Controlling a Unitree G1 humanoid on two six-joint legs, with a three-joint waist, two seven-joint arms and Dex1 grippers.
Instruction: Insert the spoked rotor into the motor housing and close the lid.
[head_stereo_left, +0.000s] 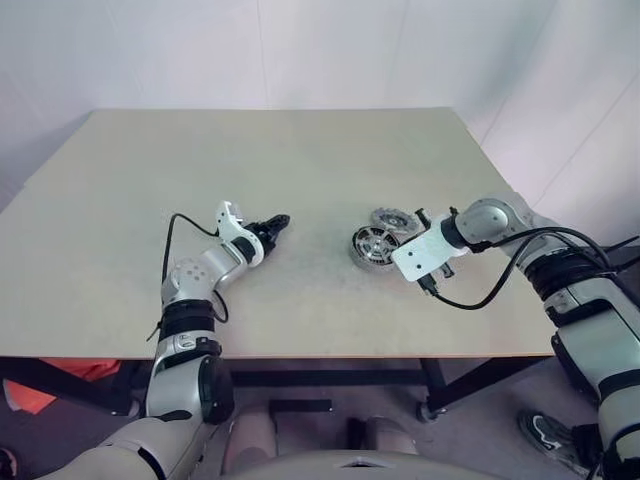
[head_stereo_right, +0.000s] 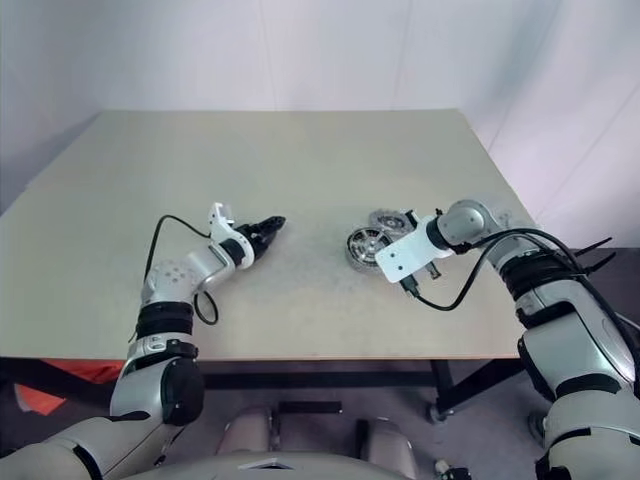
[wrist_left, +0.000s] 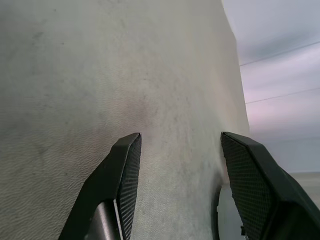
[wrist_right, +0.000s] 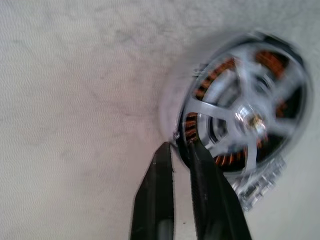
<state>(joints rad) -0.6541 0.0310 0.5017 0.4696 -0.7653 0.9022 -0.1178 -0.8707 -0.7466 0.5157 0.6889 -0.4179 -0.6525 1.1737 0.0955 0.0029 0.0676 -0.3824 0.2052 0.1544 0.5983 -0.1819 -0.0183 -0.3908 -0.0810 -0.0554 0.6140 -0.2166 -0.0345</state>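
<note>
- The motor housing lies on the table, right of centre and toward its near edge.
- The spoked rotor sits in the housing.
- A second round part lies just behind the housing, touching or nearly so.
- The left gripper is well to the left of the housing.
- The right gripper is at the housing's rim.

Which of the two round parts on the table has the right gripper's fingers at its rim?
The dark-rimmed disc with silver spokes and copper showing between them, nearer the robot; the right gripper pinches its rim. The grey disc lies just behind.
</note>
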